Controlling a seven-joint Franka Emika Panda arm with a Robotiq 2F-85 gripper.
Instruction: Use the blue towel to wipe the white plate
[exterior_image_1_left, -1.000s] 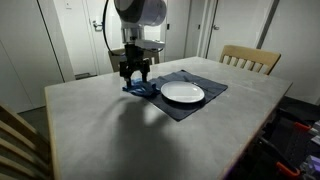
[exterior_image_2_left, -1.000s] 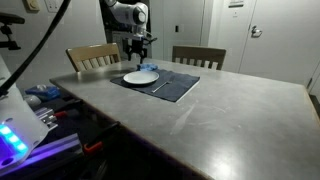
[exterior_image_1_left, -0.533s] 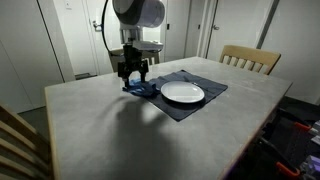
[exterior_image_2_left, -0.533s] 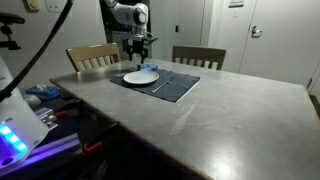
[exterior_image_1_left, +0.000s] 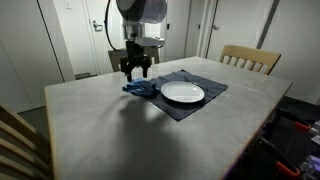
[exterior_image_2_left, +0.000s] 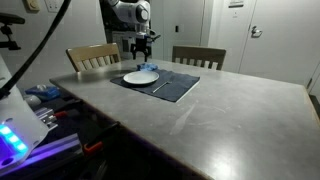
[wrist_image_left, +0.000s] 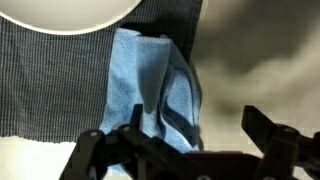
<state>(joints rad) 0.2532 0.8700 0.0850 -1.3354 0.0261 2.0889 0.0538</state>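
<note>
On the grey table (exterior_image_1_left: 110, 135) I hold the gripper (exterior_image_1_left: 136, 68), jaws spread wide, right above the crumpled blue towel (exterior_image_1_left: 141, 88), which lies at the navy placemat (exterior_image_1_left: 190, 108) edge beside the white plate (exterior_image_1_left: 183, 93), ready for me to pinch.

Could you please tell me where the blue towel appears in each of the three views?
Exterior view: the towel lies left of centre, just left of the plate.
Exterior view: the towel is a small blue patch at upper middle, just behind the plate.
Wrist view: the towel fills the centre, below and right of the plate.
Shared landmark: the plate.
</note>
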